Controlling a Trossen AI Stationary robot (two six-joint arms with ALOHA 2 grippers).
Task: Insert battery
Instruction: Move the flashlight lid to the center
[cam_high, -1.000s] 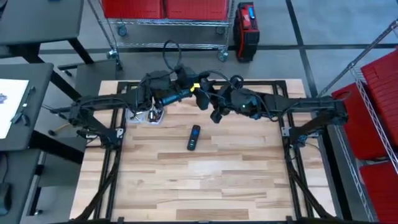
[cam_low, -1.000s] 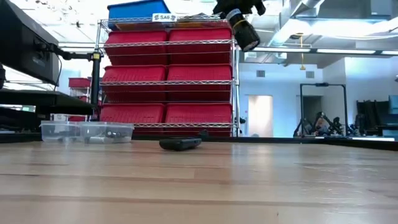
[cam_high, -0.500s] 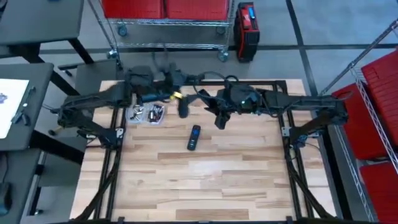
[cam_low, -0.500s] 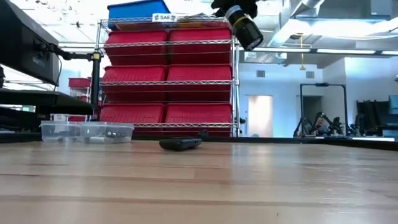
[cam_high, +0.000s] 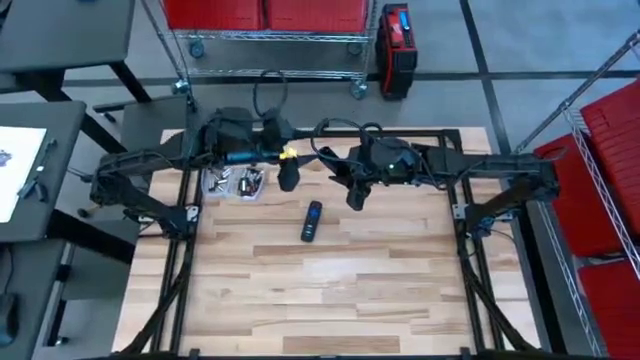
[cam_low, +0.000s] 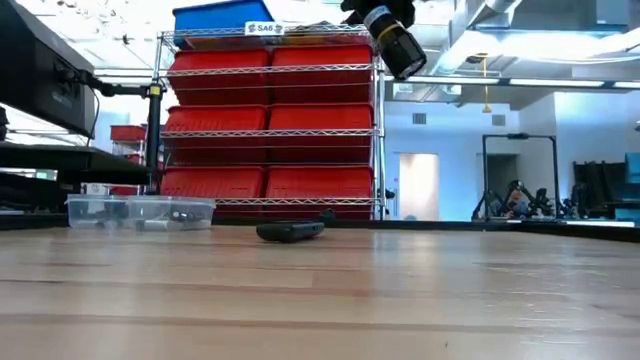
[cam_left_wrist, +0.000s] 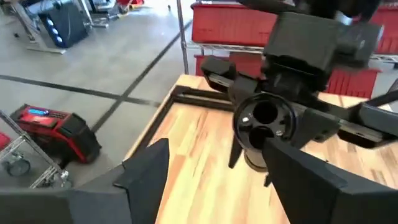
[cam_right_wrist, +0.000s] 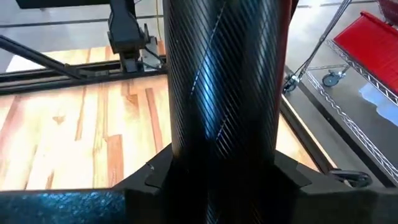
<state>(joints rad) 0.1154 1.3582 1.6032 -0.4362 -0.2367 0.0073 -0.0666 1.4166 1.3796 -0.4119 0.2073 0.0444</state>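
Batteries (cam_high: 247, 181) are sitting in the clear tray (cam_high: 218, 186) at the far-left part of the bench (cam_high: 330, 290), a small jumble of them, too small to count. The remote (cam_high: 312, 220) lies flat on the wood nearer the middle, well apart from the tray, with nothing touching it. From table height, the remote (cam_low: 290, 231) is a low dark shape on the boards, and the tray (cam_low: 140, 211) stands off to one side of it.

The left gripper (cam_high: 288, 179) hangs in the air just beside the tray, between it and the right arm, clear of the bench. Its own camera has the fingers (cam_left_wrist: 146, 174) spread wide, released, with nothing between them, the other gripper and bare wood showing beyond the gap.

The right gripper (cam_high: 354, 194) is up off the surface too, past the far end of the remote and facing the left one, the two near each other. Released or clenched? I cannot tell; its wrist camera is filled by a dark woven-pattern tube (cam_right_wrist: 221, 81).
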